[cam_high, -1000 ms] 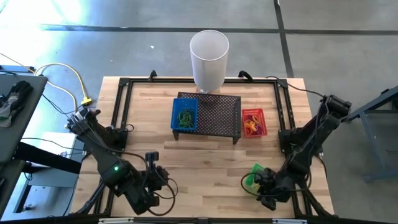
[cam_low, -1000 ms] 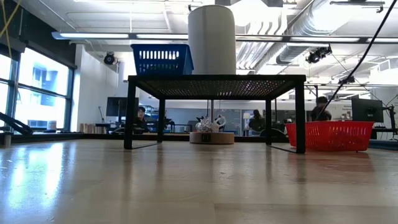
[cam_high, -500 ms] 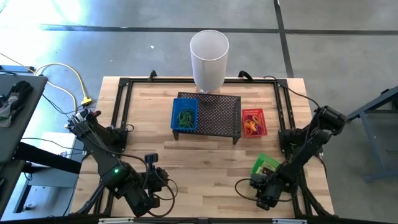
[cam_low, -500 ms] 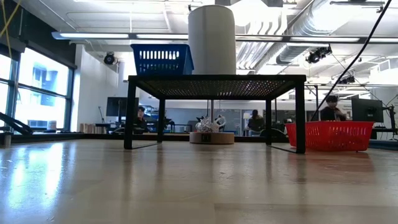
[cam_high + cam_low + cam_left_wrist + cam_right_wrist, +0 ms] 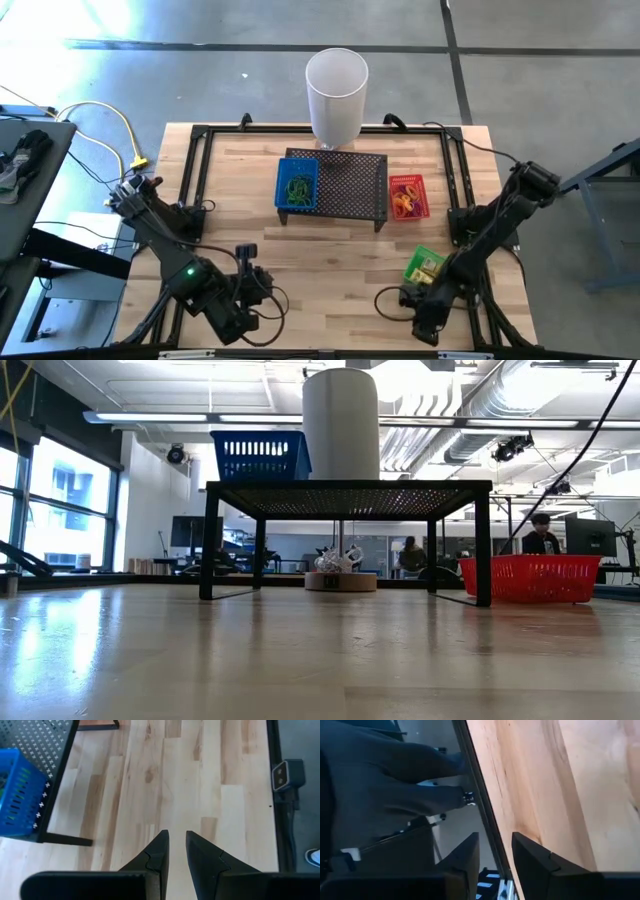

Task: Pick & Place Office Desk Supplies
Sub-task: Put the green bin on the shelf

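Note:
Green loops lie in a blue basket [image 5: 297, 185] that stands on the black mesh stand [image 5: 350, 185]. Orange and red loops fill a red basket [image 5: 407, 197] on the table to the stand's right. A green basket [image 5: 426, 265] rests on the table near the right side. My right gripper [image 5: 408, 298] hovers just near-left of it, open, with nothing between its fingers [image 5: 495, 837], over the table's near edge. My left gripper [image 5: 245, 252] waits at the near left, its fingers [image 5: 177, 837] a narrow gap apart over bare wood.
A tall white cylinder [image 5: 337, 95] stands behind the stand at the far edge. A black frame rail [image 5: 482, 805] runs along the table's rim. Bare wood [image 5: 330, 270] lies between the two grippers. The low view shows the stand [image 5: 345, 488] and the red basket [image 5: 530, 578].
My right gripper has drawn back from the green basket toward the table's near edge and sunk a little. The basket, partly hidden under the gripper before, now shows more fully beside it.

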Robot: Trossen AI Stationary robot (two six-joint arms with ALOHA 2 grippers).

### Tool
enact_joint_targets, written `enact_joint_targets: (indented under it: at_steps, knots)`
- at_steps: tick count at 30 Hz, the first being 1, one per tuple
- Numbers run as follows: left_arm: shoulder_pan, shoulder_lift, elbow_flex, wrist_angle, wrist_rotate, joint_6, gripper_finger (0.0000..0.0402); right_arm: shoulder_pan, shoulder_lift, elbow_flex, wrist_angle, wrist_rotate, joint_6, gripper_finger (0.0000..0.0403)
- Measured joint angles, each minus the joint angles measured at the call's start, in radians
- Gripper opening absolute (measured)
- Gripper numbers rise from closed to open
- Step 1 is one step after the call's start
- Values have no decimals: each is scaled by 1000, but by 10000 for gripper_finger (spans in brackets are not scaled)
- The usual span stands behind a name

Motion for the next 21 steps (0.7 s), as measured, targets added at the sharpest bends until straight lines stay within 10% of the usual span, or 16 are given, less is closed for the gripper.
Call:
enact_joint_targets:
  at_steps: [11, 21]
  knots:
    - [44, 0, 0, 0, 0, 64, 59, -85, -157, 0, -7, -79, -3, 81]
    - [41, 0, 0, 1, 11, 63, 59, -132, -161, 0, 114, 160, -161, 79]
